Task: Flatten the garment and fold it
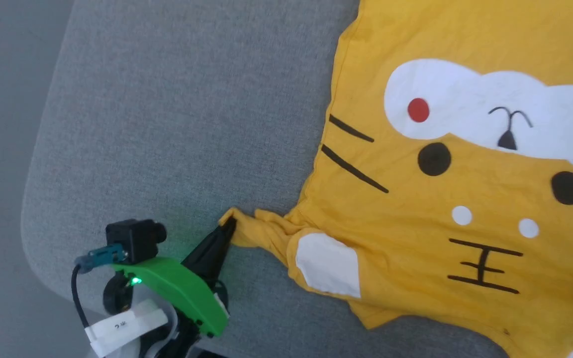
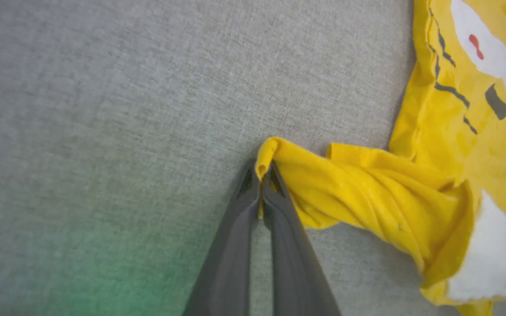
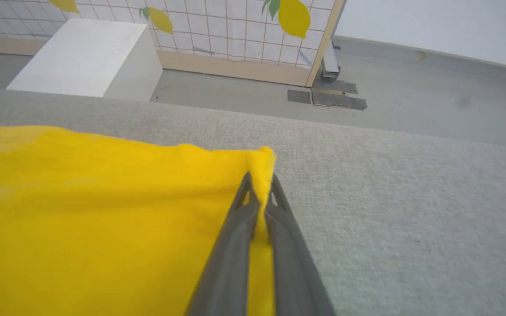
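Flatten stage, no fold started yet. The bright yellow soft cloth garment (image 1: 465, 199), with white patches, red dots, thin dark stripes and a cartoon animal face, lies print-up on the grey woven fabric surface (image 1: 167, 124). The body is mostly flat. My left gripper (image 1: 228, 226) has its two long dark fingers pinched together on the tip of the short yellow sleeve (image 2: 367, 188), which is bunched and twisted into a rope between the tip and the body. My right gripper (image 3: 259, 184) is clamped on a yellow corner near the surface's edge; I can't tell which corner. Next, I reckon: draw the left side outward and low to untwist the sleeve. Keep tension gentle, since either thin pinch could slip.
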Motion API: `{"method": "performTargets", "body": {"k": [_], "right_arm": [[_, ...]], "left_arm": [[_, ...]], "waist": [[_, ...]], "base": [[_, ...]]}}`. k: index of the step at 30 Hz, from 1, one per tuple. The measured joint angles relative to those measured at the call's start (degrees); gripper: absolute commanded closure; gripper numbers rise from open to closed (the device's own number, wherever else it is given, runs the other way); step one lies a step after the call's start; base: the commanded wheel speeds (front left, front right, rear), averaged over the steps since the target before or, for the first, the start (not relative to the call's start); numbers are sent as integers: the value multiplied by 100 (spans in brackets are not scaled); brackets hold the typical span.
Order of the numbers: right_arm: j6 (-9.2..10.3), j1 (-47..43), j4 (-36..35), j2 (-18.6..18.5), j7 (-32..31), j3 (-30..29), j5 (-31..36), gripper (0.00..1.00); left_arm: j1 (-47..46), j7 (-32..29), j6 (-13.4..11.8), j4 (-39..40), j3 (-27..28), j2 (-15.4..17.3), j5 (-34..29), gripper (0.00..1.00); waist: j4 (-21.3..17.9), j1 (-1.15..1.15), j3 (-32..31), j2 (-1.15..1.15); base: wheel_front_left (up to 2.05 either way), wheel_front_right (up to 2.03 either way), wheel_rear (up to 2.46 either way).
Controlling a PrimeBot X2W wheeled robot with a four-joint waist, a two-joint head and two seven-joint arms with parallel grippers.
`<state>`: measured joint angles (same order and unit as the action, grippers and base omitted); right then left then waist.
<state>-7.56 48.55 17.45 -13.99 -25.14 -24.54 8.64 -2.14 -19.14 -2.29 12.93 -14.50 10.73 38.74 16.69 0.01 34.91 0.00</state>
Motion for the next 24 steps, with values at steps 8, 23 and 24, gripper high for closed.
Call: {"method": "performTargets", "body": {"k": [8,23,24], "right_arm": [[-1,-1964,-987,459,988,-612,-744,100],[0,-4451,-1339,1088,-1607,-1780,-1001,100],[0,-4474,-1299,1083,-1771,-1771,-1057,100]], "left_arm": [[552,-233,-255,-86,188,319,1,100],[1005,-406,-433,16,246,452,74,100],[1017,-406,-433,15,247,452,86,100]], "waist": [[-359,-1,-805,0],[-1316,-1,-1987,0],[-1371,-1,-2026,0]], "base": [[0,0,0],[0,0,0],[0,0,0]]}}
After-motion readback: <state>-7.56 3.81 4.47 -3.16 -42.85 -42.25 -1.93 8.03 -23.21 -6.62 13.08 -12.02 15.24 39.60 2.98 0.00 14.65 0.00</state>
